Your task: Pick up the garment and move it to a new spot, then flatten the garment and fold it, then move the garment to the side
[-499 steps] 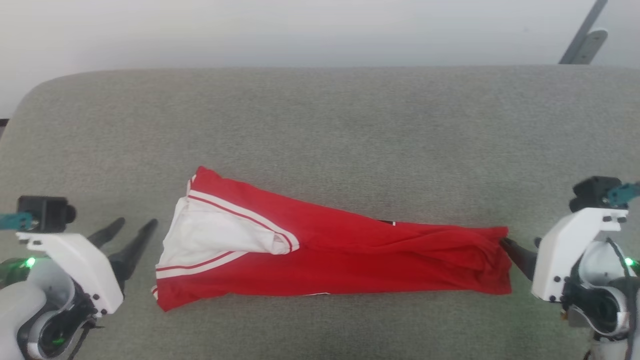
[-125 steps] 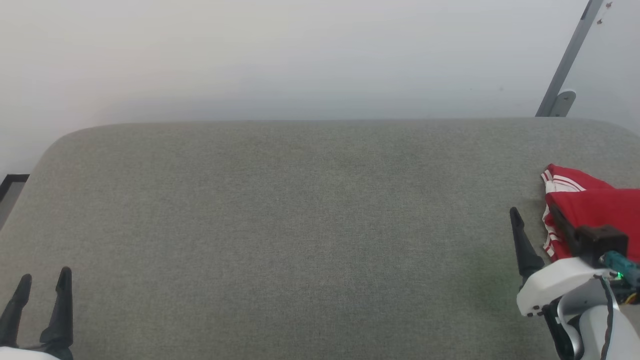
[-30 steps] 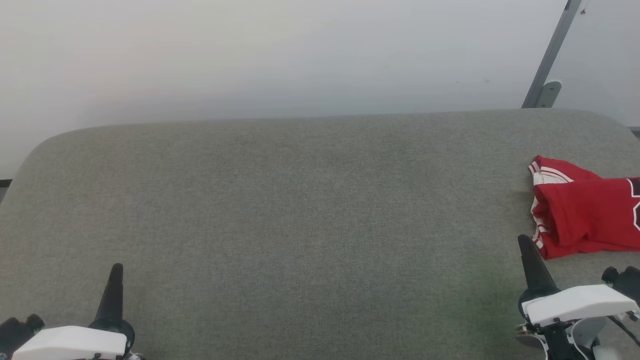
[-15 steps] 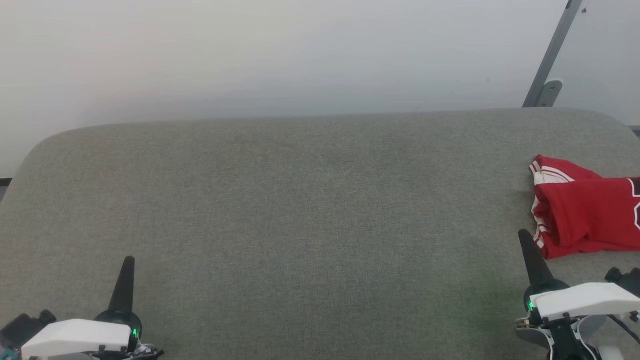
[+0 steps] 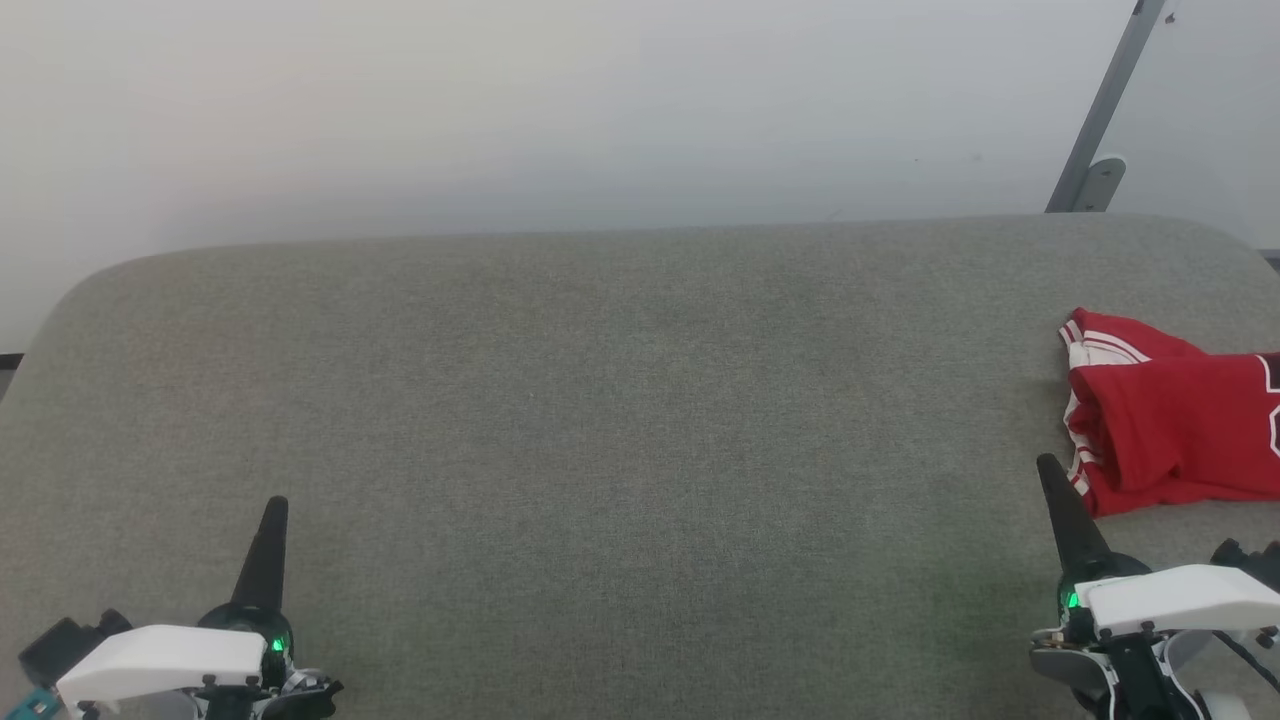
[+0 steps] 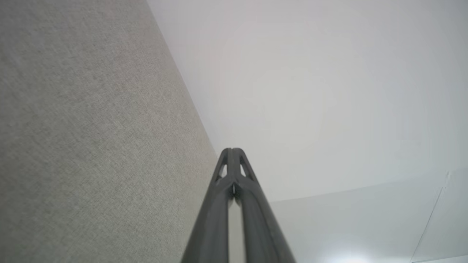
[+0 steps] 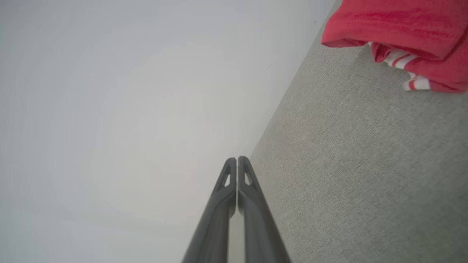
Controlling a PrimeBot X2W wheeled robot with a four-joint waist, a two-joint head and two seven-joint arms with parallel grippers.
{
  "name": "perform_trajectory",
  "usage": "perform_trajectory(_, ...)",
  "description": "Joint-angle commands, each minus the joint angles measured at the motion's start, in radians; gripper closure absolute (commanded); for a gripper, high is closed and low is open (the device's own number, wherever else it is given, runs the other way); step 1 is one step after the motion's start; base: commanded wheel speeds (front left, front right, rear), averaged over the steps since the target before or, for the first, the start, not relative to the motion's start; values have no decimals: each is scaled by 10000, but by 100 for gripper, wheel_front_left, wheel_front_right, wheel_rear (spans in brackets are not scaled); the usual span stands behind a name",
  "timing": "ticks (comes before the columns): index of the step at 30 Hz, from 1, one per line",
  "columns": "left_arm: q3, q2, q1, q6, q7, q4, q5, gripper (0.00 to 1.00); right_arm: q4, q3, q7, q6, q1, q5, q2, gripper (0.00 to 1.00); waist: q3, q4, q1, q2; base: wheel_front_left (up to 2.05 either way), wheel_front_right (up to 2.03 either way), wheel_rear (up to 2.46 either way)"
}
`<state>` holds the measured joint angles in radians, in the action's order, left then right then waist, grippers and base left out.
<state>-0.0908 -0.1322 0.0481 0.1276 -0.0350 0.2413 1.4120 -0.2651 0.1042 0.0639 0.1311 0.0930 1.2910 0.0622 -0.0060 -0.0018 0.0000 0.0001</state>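
Note:
The red garment (image 5: pixel 1170 425) lies folded at the far right of the grey cushioned surface (image 5: pixel 620 400), its striped trim toward the left and part of it cut off by the view's edge. It also fills the top right of the right wrist view as the garment (image 7: pixel 398 29). My right gripper (image 5: pixel 1047 468) stands shut just left of and below the garment, a small gap apart from it, holding nothing; in its own view the right gripper (image 7: pixel 237 159) has its fingers pressed together. My left gripper (image 5: pixel 276 505) is shut at the lower left, empty, far from the garment; the left gripper (image 6: pixel 232 150) shows closed tips.
A pale wall (image 5: pixel 600 110) rises behind the surface's far edge. A grey metal bar with a bracket (image 5: pixel 1095 125) leans at the upper right. The surface's rounded left corner (image 5: pixel 70 300) drops off toward a dark floor strip.
Both grippers have edged a little further up the head view, the left one also drifting right. The garment has stayed where it lies.

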Motion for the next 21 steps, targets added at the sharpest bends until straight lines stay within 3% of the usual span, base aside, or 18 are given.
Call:
perform_trajectory(1,-69,-16,218,38,-51,-43,120,100,102,29,70,-4,181,227,-22,100,2,1,0,-1,0,0,0)
perform_trajectory(21,-178,464,467,47,-469,0,1191,100,177,79,332,-5,199,1870,-88,100,47,9,0,-1,0,0,0)
